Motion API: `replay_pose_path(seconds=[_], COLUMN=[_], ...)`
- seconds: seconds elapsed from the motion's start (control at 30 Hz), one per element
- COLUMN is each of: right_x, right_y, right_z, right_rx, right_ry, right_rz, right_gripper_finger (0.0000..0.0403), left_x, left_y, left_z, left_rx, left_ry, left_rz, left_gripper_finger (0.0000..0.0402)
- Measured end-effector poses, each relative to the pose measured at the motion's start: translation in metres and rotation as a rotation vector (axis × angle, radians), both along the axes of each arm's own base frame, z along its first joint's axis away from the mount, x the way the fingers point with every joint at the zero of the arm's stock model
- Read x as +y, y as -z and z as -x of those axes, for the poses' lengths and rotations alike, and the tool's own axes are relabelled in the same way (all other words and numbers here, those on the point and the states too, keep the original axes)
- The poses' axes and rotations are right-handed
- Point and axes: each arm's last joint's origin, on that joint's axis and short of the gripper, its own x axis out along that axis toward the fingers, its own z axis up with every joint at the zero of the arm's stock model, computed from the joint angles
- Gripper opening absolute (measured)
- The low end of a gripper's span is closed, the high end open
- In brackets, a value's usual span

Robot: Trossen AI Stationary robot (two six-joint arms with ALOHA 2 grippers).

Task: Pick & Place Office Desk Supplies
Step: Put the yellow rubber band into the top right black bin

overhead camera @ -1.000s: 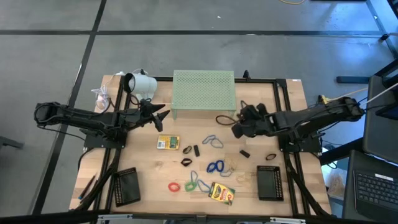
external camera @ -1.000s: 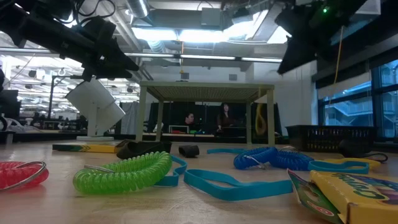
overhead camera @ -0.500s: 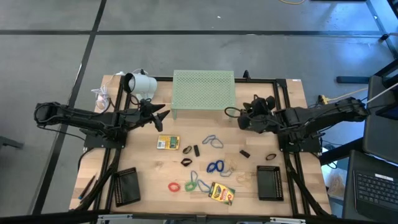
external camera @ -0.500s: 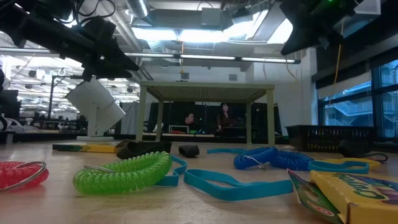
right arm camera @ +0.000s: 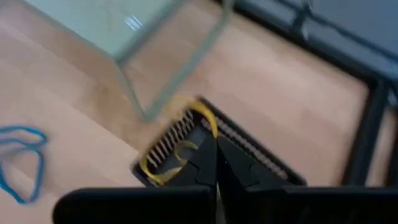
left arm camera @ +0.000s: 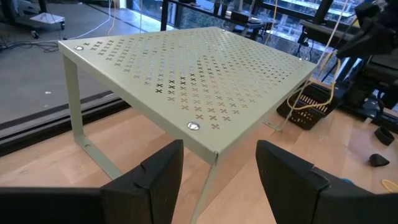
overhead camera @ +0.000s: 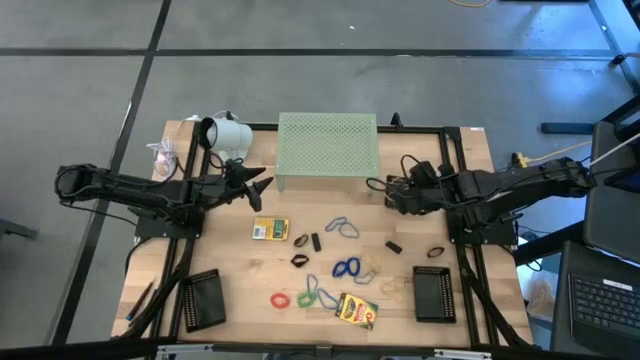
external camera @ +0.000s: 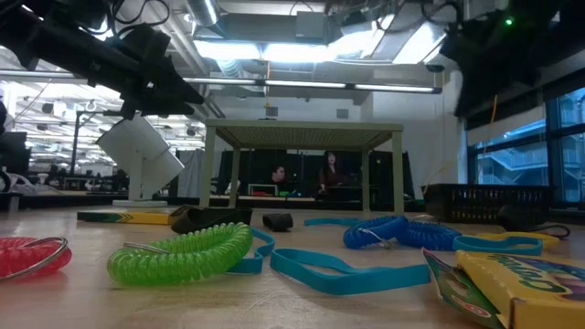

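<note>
Two dark robot arms are reaching in over a wooden table (overhead camera: 250,262) from opposite sides, seen from above.

The right gripper (overhead camera: 392,190) is hovering just beside the right edge of a pale green perforated stand (overhead camera: 328,142). Its fingers are pressed together, and in its wrist view a tan rubber-band loop (right arm camera: 186,138) is hanging at the fingertips, pinched between them. Directly beneath this pincer in that view, a small black slotted tray (right arm camera: 217,151) is sitting on the wood, close to one leg of the stand.

The left gripper (overhead camera: 262,184) is waiting just off the stand's left front corner, its fingers (left arm camera: 163,174) spread apart and holding nothing. A white rounded lamp-like object (overhead camera: 228,133) is standing behind it, near the table's back left corner.

The remaining supplies are lying in front of both pincers, toward the table's near edge. A crayon box (overhead camera: 270,230) is resting nearest the left pincer. Blue loops (overhead camera: 346,267), a green coiled loop (overhead camera: 307,296), a red loop (overhead camera: 280,299) and small black clips (overhead camera: 315,241) are scattered in the middle. A second crayon box (overhead camera: 356,311) is lying nearest the front edge. One black mesh tray (overhead camera: 203,299) is sitting at each front corner.
</note>
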Motion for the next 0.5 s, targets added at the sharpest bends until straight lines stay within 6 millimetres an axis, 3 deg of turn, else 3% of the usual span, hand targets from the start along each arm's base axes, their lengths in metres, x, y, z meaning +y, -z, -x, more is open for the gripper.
replay_pose_path(seconds=[0.5], right_x=[-0.003], right_y=[0.003], right_z=[0.013], right_rx=[0.073], right_ry=[0.106], right_rz=[-0.033], right_gripper_finger=[0.0001], left_x=[0.0], left_y=[0.0], left_z=[0.0], left_rx=[-0.001], left_ry=[0.0], left_rz=[0.001], left_gripper_finger=[0.0198])
